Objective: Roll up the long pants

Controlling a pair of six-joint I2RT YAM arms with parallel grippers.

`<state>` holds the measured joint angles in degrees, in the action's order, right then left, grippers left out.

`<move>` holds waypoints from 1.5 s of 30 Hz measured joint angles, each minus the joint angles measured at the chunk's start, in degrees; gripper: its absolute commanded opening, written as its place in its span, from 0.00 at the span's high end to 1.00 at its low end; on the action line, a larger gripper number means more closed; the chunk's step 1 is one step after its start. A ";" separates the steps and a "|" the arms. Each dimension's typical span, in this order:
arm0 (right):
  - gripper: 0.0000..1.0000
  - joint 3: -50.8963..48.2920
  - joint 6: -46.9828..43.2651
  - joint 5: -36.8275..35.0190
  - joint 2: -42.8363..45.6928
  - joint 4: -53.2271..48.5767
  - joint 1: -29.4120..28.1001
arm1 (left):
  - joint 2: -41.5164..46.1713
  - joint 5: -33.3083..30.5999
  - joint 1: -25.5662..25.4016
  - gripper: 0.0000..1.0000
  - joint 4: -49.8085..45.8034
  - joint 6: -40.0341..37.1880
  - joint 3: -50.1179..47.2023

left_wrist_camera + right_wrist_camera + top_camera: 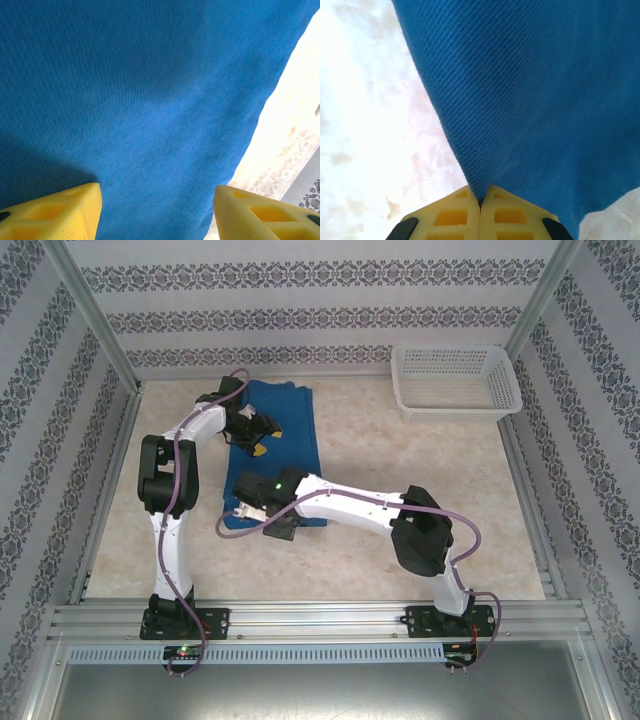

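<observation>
Right wrist view: right tool [480,202] pinches an edge of the long pants [545,100], left tool [156,200] spread over them; next, curl that edge inward.

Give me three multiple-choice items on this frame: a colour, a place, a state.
1. The long pants are: A) red B) royal blue C) grey.
2. The white mesh basket sits: A) at the far right B) at the near left C) on the pants.
3. The right fingers are: A) wide apart B) shut on the pants' edge C) gripping the basket.
Key: 1B, blue fabric in every view; 2A, the top view shows it far right; 3B, fabric pinched between closed fingers.
</observation>
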<state>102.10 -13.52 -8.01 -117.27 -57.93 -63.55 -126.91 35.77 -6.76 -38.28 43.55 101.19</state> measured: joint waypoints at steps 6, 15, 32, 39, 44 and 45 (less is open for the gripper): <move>1.00 5.38 0.00 7.23 -0.61 -5.92 2.27 | -0.02 0.26 0.00 0.39 -0.02 -0.04 0.00; 1.00 15.96 -0.48 15.10 -6.25 -14.64 4.90 | -0.02 1.57 0.00 0.39 0.83 0.24 -0.81; 1.00 20.70 -1.51 21.22 -8.94 -19.43 7.56 | 3.91 3.10 -1.92 1.00 10.36 2.91 -16.13; 1.00 23.85 -1.53 22.27 -12.61 -19.61 9.57 | 5.05 3.02 -2.14 1.00 11.39 2.97 -17.99; 1.00 24.24 -1.92 22.62 -13.90 -19.67 10.60 | 5.05 3.02 -2.14 1.00 11.37 2.95 -17.92; 1.00 24.57 -1.95 22.69 -14.19 -19.69 10.84 | 5.05 3.02 -2.14 1.00 11.34 2.95 -17.92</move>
<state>126.67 -15.46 14.68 -131.46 -77.62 -52.71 -121.86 38.79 -8.91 -26.94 46.50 83.26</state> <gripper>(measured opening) 0.066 0.047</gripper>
